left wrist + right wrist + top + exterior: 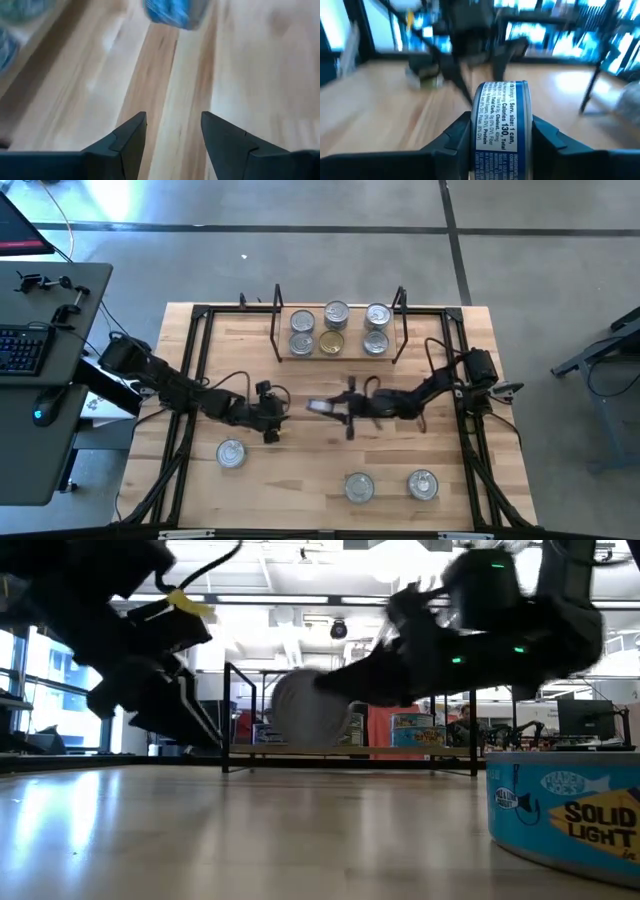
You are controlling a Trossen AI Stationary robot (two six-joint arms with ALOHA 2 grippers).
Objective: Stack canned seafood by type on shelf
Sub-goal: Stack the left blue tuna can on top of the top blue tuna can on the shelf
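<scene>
The shelf [353, 330], a light-wood board with black wire uprights, stands at the table's far middle. Several tins of canned seafood rest on it, most with silver lids [336, 313] and one with a gold lid [331, 344]. At mid-table my right gripper [502, 137] is shut on a blue-labelled tin [502, 120], also seen as a thin grey shape in the high view [322, 407]. My left gripper [172, 135] is open just to the left of it [280, 410], with only bare wood between its fingers. My right gripper pinches the tin between its two fingers, one on each flat end [476, 125]. The fingers [547, 137] come in level from the table's right. The tin stands on edge with its label wall toward the wrist, lifted clear of the table [310, 705].
Three loose tins stand on the tabletop near the front: one at the left [231, 452], two at the right [359, 487] [422, 484]. The blue tin close to the low camera [570, 810] is one of them. A black frame [195, 360] rims the tabletop.
</scene>
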